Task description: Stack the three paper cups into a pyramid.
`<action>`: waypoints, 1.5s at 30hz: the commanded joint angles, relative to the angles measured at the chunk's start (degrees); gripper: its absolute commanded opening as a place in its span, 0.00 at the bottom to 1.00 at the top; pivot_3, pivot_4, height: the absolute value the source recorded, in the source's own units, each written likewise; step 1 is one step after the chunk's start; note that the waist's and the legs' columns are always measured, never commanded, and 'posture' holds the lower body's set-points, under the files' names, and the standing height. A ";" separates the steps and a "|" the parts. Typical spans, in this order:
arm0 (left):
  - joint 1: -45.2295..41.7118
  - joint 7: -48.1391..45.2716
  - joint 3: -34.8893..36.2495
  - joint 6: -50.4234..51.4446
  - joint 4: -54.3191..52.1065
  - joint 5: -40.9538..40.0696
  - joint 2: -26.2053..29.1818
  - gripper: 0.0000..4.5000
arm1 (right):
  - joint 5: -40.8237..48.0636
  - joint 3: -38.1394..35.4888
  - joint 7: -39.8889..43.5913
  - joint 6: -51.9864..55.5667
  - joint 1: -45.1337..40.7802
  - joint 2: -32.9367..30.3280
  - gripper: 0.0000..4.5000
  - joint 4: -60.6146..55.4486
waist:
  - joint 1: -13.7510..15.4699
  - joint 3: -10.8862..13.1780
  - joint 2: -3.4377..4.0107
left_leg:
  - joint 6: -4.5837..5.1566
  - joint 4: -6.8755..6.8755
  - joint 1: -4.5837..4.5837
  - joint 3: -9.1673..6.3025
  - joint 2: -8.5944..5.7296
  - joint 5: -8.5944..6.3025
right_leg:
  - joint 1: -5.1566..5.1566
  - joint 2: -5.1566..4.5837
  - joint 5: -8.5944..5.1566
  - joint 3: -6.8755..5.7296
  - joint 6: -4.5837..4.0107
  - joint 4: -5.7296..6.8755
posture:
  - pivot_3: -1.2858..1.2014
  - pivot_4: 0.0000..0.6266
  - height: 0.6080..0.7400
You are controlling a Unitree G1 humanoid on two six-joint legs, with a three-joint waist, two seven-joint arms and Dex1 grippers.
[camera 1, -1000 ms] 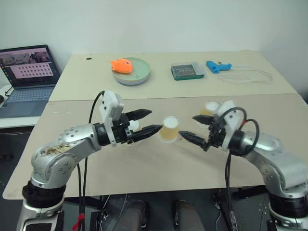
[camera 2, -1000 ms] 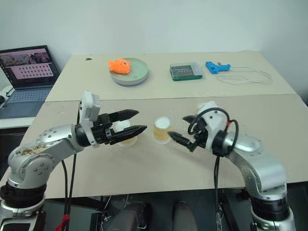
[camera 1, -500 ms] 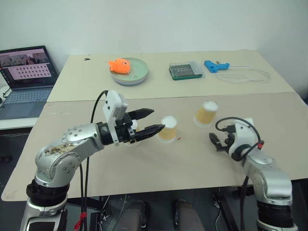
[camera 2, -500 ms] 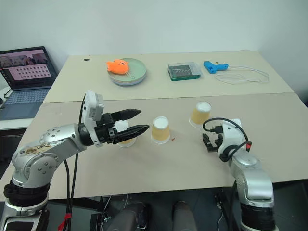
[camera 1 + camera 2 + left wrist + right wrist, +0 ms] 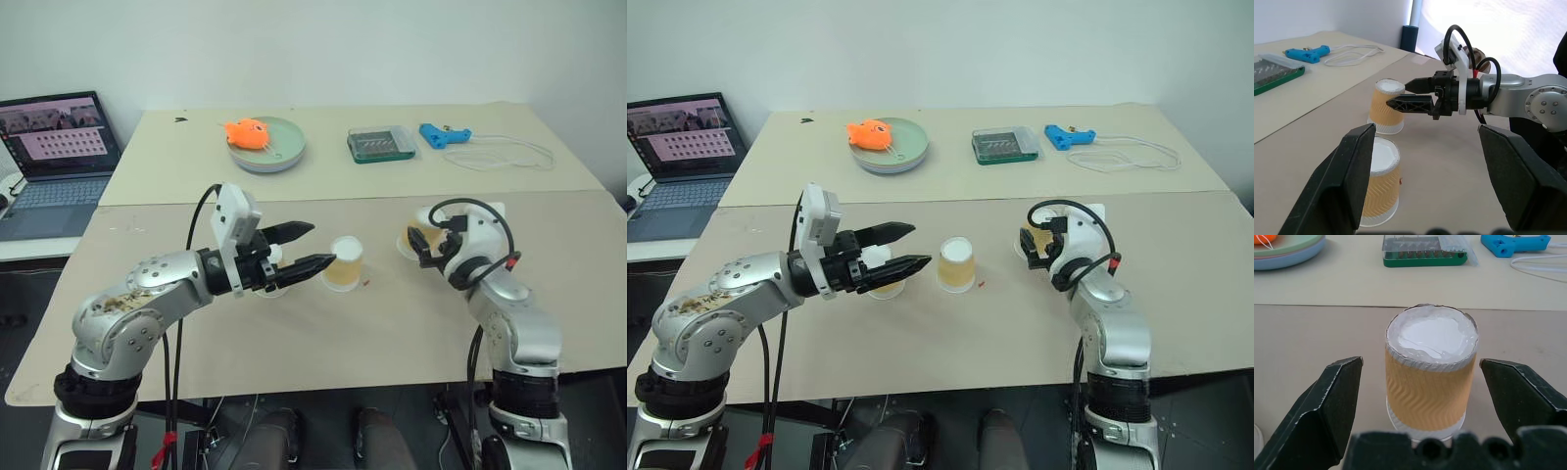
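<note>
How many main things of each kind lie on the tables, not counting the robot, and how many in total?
Paper cups: 3
Plates: 3
Orange toy fish: 1
Green box: 1
Blue glue gun: 1
Laptop: 1
Total: 10

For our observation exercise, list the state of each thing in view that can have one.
Left paper cup: upside down, ungripped.
Middle paper cup: upside down, standing free.
Right paper cup: upside down, inside the right pincer, untouched.
Left pincer: open, empty.
Right pincer: open.
Laptop: open, screen lit.
</note>
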 commanded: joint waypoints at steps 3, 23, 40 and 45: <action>-0.53 0.70 1.67 0.06 -2.50 -1.10 0.44 0.79 | -1.25 0.39 0.27 -5.79 -3.96 -0.52 0.99 4.80 | -0.17 0.00 0.00 | -0.01 0.00 0.00 0.00 0.00 0.01 | 0.00 0.01 0.01 0.01 -0.01 0.01 | 0.52 0.24 0.92; 0.26 2.09 2.21 0.29 -3.63 -1.52 0.69 0.79 | -2.50 1.41 1.76 -12.05 -9.33 -0.61 0.88 14.89 | -0.73 0.00 0.00 | -0.01 0.00 0.00 0.00 0.00 0.02 | 0.00 0.03 0.03 0.02 -0.04 0.02 | 0.52 0.24 0.92; 0.23 1.85 1.95 0.06 -3.28 -1.27 0.60 0.79 | 7.31 -0.22 19.51 -7.11 -2.04 -10.99 0.58 2.26 | -0.48 0.03 0.04 | 0.04 0.00 0.00 0.00 0.00 -0.01 | 0.02 0.03 0.02 0.02 -0.01 0.00 | 0.52 0.24 0.92; -0.34 1.63 1.69 -0.07 -2.88 -1.01 0.35 0.79 | 10.20 2.33 28.01 -6.94 -0.47 -15.15 0.58 0.57 | -1.04 0.03 0.04 | 0.03 0.00 0.04 0.02 0.05 -0.01 | 0.06 0.03 0.01 0.02 0.01 -0.01 | 0.52 0.24 0.92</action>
